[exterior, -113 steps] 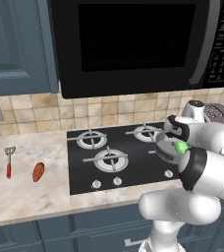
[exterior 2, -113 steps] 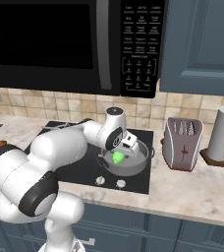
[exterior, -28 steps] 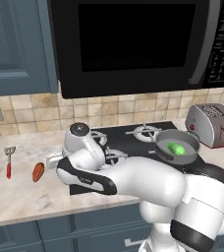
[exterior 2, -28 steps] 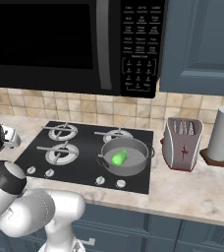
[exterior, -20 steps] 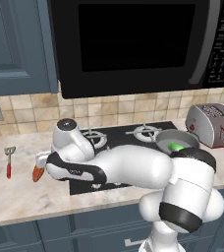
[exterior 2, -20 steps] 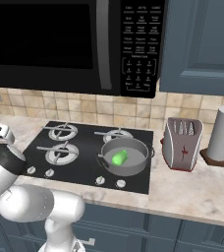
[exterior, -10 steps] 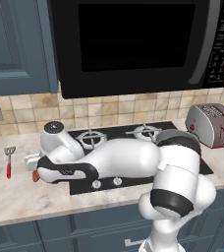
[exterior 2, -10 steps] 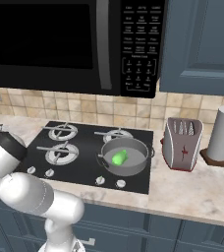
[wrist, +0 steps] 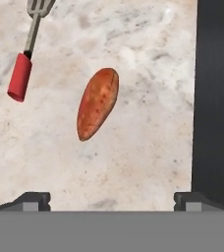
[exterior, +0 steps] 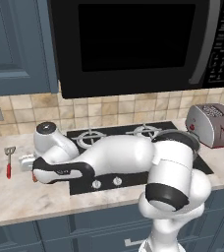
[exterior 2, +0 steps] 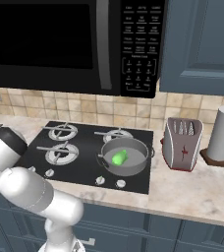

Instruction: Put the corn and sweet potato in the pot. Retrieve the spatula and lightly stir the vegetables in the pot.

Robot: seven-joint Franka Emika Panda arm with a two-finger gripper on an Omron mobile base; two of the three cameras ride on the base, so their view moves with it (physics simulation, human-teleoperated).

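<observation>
The sweet potato point(wrist: 98, 103), an orange-brown oval, lies on the marble counter straight ahead of my gripper point(wrist: 113, 201) in the hand view. The gripper is open, its two fingertips point(wrist: 33, 199) set wide apart and holding nothing. The spatula point(wrist: 21, 74) lies to the potato's upper left, red handle toward me and silver head at the frame's top. The left base view has the spatula point(exterior: 8, 161) on the counter left of my hand point(exterior: 29, 165). The grey pot point(exterior 2: 125, 156) sits on the front right burner with the green corn point(exterior 2: 119, 157) inside.
The black stove point(wrist: 217, 98) edge runs along the right of the hand view. A toaster point(exterior 2: 182, 143) and a paper towel roll point(exterior 2: 223, 134) stand on the counter right of the stove. A microwave point(exterior 2: 74, 42) hangs above.
The arm has swung left from above the pot, down to the counter over the sweet potato. The corn stays in the pot.
</observation>
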